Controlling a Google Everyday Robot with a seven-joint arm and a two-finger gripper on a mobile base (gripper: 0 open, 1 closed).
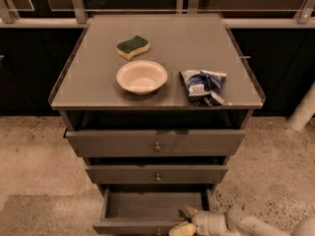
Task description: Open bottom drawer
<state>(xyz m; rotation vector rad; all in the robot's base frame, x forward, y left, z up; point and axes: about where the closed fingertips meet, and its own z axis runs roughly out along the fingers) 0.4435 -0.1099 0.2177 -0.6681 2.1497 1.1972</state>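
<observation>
The grey cabinet (98, 90) stands on a speckled floor (29, 151), and everything here is placed against it. On its flat top, a green-and-yellow sponge (133, 46) lies toward the back, left of centre. A cream bowl (141, 76) sits upright just in front of the sponge, and a crumpled blue-and-white snack bag (204, 86) lies to the bowl's right, near the front edge. Below the top are three drawer fronts, each with a small round knob at centre. The top drawer (113, 142) stands slightly out from the cabinet, and the middle drawer (123, 174) sits beneath it. The bottom drawer (147, 205), lowest on the cabinet, stands well out, so its bare inside shows from above. The gripper (184, 220) is at the right part of that drawer's front panel, at the end of a pale arm (246, 225) that comes in low from the cabinet's right. Its fingers (189, 212) straddle the panel's top edge, one inside the drawer and the other in front of it, wide open with the panel between them.
</observation>
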